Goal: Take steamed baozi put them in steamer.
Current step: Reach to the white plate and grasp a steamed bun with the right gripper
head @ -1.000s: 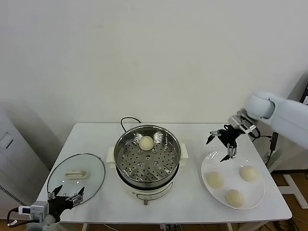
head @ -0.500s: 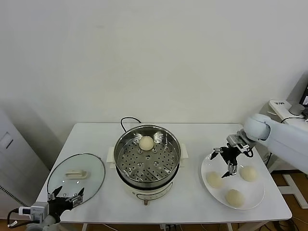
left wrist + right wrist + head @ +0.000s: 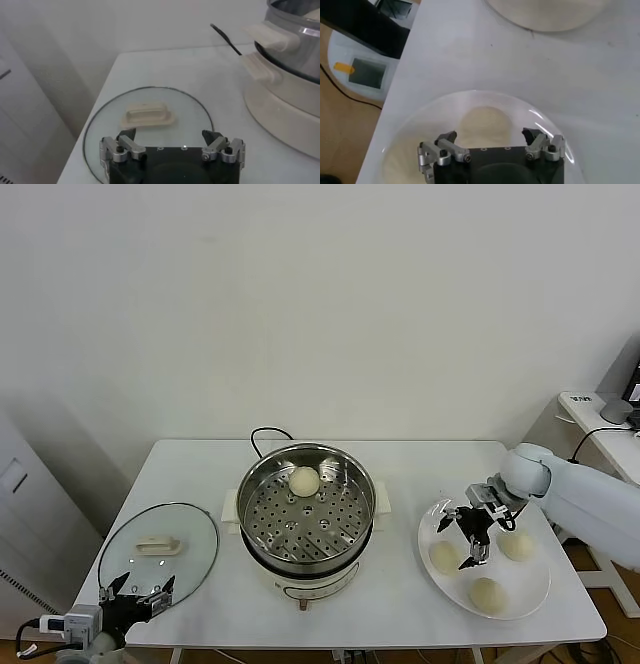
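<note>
From the head view, the steamer [image 3: 305,512] stands at the middle of the bench [image 3: 400,604] with its lid off, so buns can be dropped straight onto the perforated tray; one steamed baozi [image 3: 304,480] already sits at its far side. The glass lid [image 3: 158,547] lies flat to the left, out of the way. Three more baozi rest on the white plate [image 3: 535,589] to the right, and the right claw [image 3: 468,536] hangs open just above the nearest-left one [image 3: 444,557], apparently lined up to take it. The left claw [image 3: 137,596] waits at the near left edge by the lid.

In the left wrist view, the left claw [image 3: 172,145] is spread open over the lid [image 3: 150,112], holding nothing.

In the right wrist view, the right claw [image 3: 492,145] is open, empty, straddling a baozi [image 3: 485,125] on the plate [image 3: 420,130].
</note>
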Tool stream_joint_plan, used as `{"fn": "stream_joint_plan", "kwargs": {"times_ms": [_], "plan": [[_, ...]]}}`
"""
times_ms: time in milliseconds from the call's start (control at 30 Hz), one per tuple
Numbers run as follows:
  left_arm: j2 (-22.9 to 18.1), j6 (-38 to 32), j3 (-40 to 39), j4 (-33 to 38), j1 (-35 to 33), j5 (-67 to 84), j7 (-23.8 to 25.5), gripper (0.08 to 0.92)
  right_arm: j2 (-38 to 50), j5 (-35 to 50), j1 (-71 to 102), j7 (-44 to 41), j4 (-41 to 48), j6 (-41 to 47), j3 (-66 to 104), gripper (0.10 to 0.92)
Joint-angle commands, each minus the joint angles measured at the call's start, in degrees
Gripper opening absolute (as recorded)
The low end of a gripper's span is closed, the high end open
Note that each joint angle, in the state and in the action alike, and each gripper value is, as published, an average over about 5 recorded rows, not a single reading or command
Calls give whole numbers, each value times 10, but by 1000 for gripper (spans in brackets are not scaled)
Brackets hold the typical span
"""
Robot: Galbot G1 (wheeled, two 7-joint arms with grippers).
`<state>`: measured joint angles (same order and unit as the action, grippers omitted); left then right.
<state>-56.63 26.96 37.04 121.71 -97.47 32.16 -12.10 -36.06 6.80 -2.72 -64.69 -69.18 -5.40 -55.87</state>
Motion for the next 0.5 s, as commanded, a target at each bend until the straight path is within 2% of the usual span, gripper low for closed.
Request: {"fn": "stream_joint_plan", "kwargs": {"times_ms": [33, 200, 500], "plan": [[-1, 1, 0, 1, 0, -2, 0, 823, -8, -26, 49, 2, 11, 2, 42, 770], [-2, 2, -1, 2, -1, -3, -1, 823, -10, -38, 63, 1, 11, 2, 56, 698], [-3, 5, -2, 6, -1, -3, -3, 823, 1, -56, 62, 4, 8, -5, 74, 477]]}}
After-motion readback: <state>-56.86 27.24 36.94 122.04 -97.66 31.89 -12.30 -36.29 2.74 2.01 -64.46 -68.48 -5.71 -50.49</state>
